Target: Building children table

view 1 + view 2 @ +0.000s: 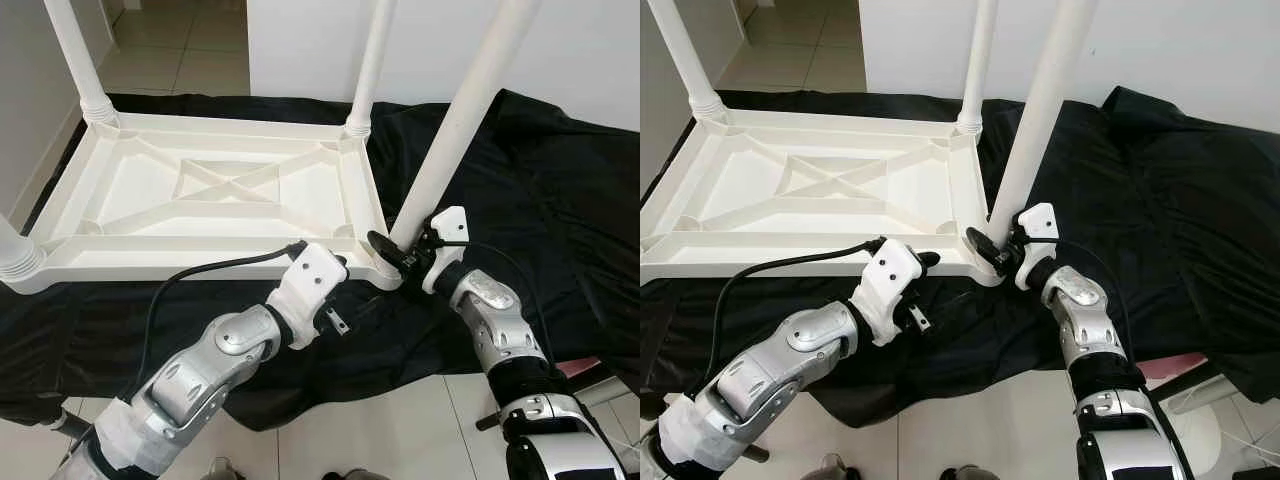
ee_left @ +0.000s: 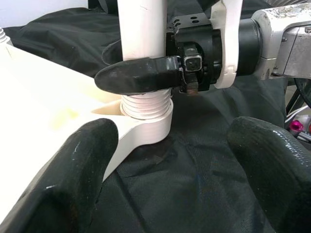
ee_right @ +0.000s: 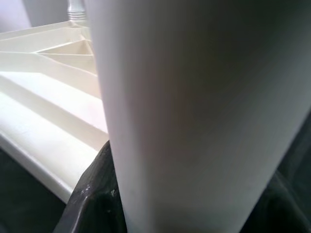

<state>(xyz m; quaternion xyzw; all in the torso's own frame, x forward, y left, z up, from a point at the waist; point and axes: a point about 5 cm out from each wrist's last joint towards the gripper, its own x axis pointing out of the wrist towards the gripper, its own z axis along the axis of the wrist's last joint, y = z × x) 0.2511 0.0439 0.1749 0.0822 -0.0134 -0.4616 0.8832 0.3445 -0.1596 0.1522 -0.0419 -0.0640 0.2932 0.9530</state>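
Threading looks to be the step in hand: the right end effector [image 1: 392, 250] is clamped round the base of the white table leg [image 1: 455, 130], which leans in the near corner socket [image 2: 146, 128] of the upturned white tabletop [image 1: 210, 190] lying on the black cloth [image 1: 540, 190]. That leg likely needs straightening before it is turned, so the thread seats squarely. Beside the socket, the left end effector [image 2: 170, 165] hovers with fingers spread, and open cloth lies to the right, though the tabletop's near edge sits close to the cloth's edge.
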